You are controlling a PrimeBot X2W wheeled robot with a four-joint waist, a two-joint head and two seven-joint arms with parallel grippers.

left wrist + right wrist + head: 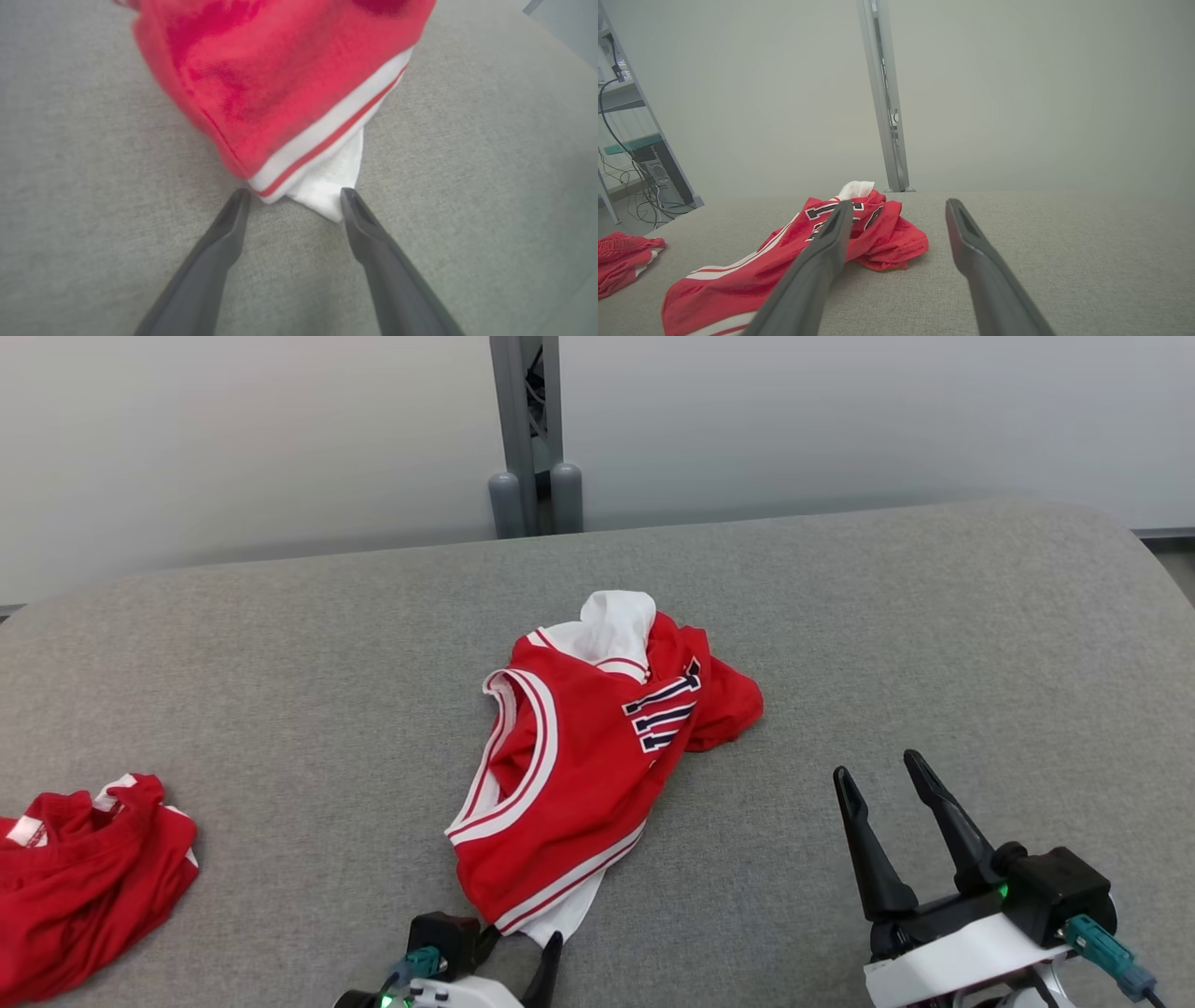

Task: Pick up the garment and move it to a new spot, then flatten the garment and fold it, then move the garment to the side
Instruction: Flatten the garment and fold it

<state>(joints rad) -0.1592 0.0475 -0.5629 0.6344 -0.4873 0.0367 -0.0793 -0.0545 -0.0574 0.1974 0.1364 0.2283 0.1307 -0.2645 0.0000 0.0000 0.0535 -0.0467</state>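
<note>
Flanking the jersey (579,775) hem, left gripper (294,198) stands wide; right gripper (878,763) wide too, apart

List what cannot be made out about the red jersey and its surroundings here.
Head view: jersey number, crumpled into its own folds.
Head view: second red garment, cut by the left edge.
Left wrist view: jersey's upper part, blurred, cut by the top edge.
Right wrist view: jersey lettering, partly behind right gripper finger.

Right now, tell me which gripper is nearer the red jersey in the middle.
Left. The left gripper sits open at the red jersey's near edge, straddling its white hem corner. The right gripper is open too, off to the jersey's right with bare grey surface between.
</note>
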